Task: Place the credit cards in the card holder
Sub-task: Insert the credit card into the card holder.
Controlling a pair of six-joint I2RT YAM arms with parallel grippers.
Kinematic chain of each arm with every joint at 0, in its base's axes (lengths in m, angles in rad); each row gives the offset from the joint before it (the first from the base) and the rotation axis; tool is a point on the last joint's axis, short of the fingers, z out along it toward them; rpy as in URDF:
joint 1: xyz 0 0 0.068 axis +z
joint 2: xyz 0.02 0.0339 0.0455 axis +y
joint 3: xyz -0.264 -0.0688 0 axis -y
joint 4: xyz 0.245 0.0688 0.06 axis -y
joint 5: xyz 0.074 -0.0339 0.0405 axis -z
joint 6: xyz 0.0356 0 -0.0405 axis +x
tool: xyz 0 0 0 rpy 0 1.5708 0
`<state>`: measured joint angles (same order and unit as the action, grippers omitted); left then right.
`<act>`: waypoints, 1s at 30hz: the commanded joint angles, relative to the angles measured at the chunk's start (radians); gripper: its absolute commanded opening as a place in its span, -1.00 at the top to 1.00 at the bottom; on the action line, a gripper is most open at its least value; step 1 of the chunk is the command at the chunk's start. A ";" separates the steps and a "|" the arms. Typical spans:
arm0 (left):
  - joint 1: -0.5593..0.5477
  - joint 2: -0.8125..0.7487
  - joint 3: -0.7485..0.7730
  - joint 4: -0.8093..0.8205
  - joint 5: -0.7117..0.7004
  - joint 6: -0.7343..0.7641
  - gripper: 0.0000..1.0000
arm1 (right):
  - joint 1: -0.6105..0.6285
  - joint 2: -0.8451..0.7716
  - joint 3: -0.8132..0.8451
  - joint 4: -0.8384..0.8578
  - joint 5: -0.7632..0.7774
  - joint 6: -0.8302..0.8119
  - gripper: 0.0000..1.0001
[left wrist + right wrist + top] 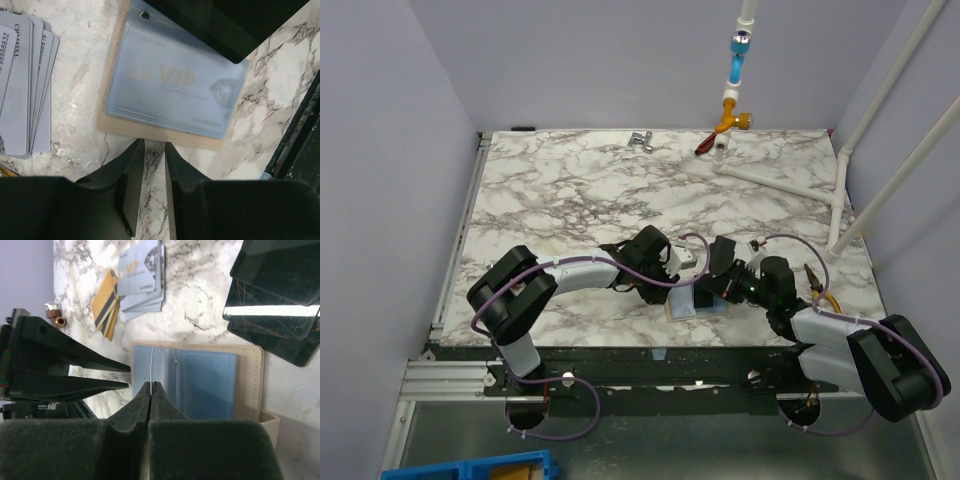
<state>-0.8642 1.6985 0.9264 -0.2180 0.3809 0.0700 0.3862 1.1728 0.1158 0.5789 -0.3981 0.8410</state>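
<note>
On the marble table (570,190) both arms meet near their own edge, because the work sits there. The card holder (150,131) lies flat and opened out, straight ahead of the left gripper (154,144) and just past its fingertips. It also lies directly under and ahead of the right gripper (150,385). Lying open like this, its clear sleeves face up to take cards. A pale card marked VIP (175,80) shows through the clear sleeve, so it is probably already in. The stack of grey-blue cards (25,85), fanned slightly, lies to the left of the left gripper, apart from the holder. It is likely kept there as the supply within easy reach. A few gold cards (106,310) lie just beside that stack, well ahead of the right gripper. The left gripper's jaws stand a narrow gap apart with nothing between them, low over the table, probably ready to steady the holder's near edge. The right gripper is pinched tight on a thin sheet (151,360) standing upright, seen edge-on. Whether that is a card or a sleeve leaf lifted to open a pocket, I cannot tell.
</note>
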 commanded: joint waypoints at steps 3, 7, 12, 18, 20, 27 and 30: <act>-0.007 0.024 0.020 -0.012 -0.048 0.036 0.58 | -0.027 -0.062 -0.020 -0.005 0.047 -0.005 0.99; -0.007 0.022 0.022 -0.020 -0.044 0.036 0.58 | -0.027 -0.032 -0.038 0.036 0.049 -0.002 0.99; -0.007 0.024 0.011 0.002 -0.018 0.021 0.58 | -0.027 0.042 -0.042 0.125 -0.001 0.023 0.99; -0.007 0.023 -0.003 0.028 -0.002 0.013 0.58 | -0.027 0.103 -0.057 0.212 -0.037 0.049 0.99; -0.007 0.025 -0.006 0.032 0.000 0.014 0.58 | -0.027 0.116 -0.062 0.236 -0.045 0.057 0.99; -0.007 0.024 -0.014 0.044 -0.001 0.017 0.58 | -0.027 0.188 -0.078 0.350 -0.088 0.084 0.99; -0.007 0.025 -0.012 0.048 0.001 0.017 0.58 | -0.027 0.216 -0.087 0.399 -0.107 0.095 0.99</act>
<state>-0.8661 1.7077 0.9295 -0.1913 0.3668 0.0849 0.3645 1.3563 0.0521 0.8608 -0.4595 0.9173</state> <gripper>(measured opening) 0.211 0.009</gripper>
